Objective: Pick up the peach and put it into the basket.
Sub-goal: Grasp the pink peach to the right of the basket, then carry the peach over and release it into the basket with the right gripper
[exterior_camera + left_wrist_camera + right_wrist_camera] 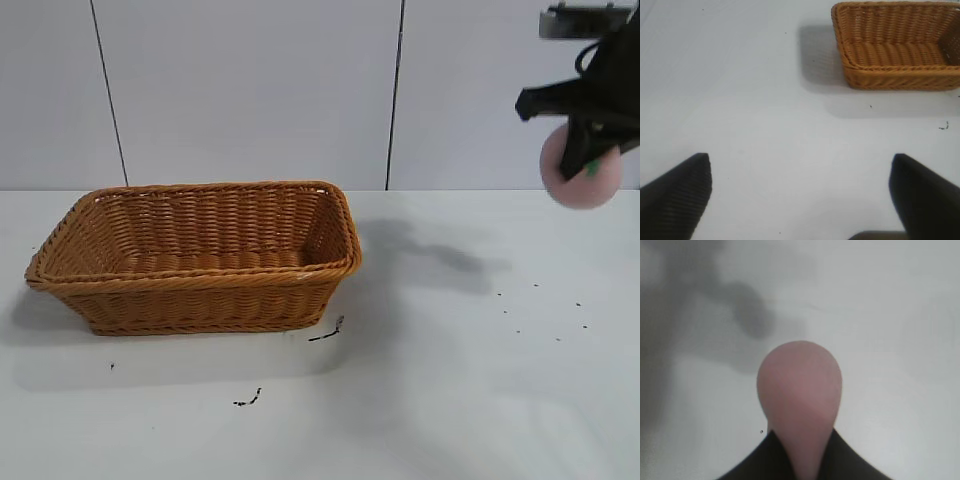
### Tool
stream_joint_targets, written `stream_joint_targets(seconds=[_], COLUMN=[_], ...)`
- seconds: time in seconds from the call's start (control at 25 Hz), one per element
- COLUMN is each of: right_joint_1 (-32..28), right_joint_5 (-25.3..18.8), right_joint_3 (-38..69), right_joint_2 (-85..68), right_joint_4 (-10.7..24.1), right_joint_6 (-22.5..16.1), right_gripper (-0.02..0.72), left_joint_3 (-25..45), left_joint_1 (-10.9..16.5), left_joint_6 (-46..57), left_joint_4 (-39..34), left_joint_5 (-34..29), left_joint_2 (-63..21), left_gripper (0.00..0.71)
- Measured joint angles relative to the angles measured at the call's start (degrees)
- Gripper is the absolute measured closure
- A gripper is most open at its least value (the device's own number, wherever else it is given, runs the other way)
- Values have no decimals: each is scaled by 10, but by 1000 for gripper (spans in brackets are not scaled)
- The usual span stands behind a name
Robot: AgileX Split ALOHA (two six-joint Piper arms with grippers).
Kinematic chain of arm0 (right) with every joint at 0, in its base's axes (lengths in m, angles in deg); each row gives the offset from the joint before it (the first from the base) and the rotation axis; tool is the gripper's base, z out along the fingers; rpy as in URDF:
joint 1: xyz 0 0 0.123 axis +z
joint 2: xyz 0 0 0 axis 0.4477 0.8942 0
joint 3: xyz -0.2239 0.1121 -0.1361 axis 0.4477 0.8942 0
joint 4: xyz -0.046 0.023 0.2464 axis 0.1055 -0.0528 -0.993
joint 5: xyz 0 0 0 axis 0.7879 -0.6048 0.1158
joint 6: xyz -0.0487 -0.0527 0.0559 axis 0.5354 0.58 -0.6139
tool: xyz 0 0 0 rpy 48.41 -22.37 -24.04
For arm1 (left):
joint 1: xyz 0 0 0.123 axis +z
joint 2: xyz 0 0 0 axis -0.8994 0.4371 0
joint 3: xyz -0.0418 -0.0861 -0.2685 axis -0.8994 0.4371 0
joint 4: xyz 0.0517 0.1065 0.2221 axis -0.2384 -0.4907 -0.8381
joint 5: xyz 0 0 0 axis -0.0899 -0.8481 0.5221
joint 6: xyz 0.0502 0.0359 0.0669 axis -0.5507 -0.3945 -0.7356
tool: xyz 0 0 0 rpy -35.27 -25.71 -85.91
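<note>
White surface (470,400) fronting a pale grey panelled wall (250,90). Two thin dark vertical seams (395,95) divide the wall into panels; the left seam leans slightly. The wall meets the far edge of the surface in a straight horizontal line. Soft grey shadows (430,255) lie on the surface toward its far right part, indicating diffuse overhead light. Small dark marks (326,334) and scattered specks (545,310) dot the surface toward its near edge and right side.
</note>
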Motion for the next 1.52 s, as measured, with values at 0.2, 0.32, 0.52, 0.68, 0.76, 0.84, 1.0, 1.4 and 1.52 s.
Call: stream_joint_targets(seconds=[0.2, 0.32, 0.52, 0.68, 0.76, 0.84, 1.0, 1.4, 1.52], right_joint_1=[8, 38, 127, 208, 246, 276, 320, 335, 335], right_joint_5=[-60, -88, -135, -142, -141, -135, -96, 11, 11], right_joint_3=[-116, -195, -316, -377, -387, -389, -389, -389, -389], right_joint_2=[25, 63, 135, 173, 189, 205, 249, 375, 390], right_joint_4=[-18, -19, -24, -28, -29, -30, -30, -29, -29], right_joint_6=[0, 0, 0, 0, 1, 2, 3, 4, 4], right_gripper=[712, 712, 712, 712, 712, 712, 712, 712, 694], left_joint_3=[0, 0, 0, 0, 0, 0, 0, 0, 0], left_joint_1=[0, 0, 0, 0, 0, 0, 0, 0, 0], left_joint_6=[0, 0, 0, 0, 0, 0, 0, 0, 0], left_joint_4=[0, 0, 0, 0, 0, 0, 0, 0, 0], left_joint_5=[0, 0, 0, 0, 0, 0, 0, 0, 0], left_joint_2=[0, 0, 0, 0, 0, 0, 0, 0, 0], left_gripper=[17, 17, 17, 17, 17, 17, 17, 17, 17])
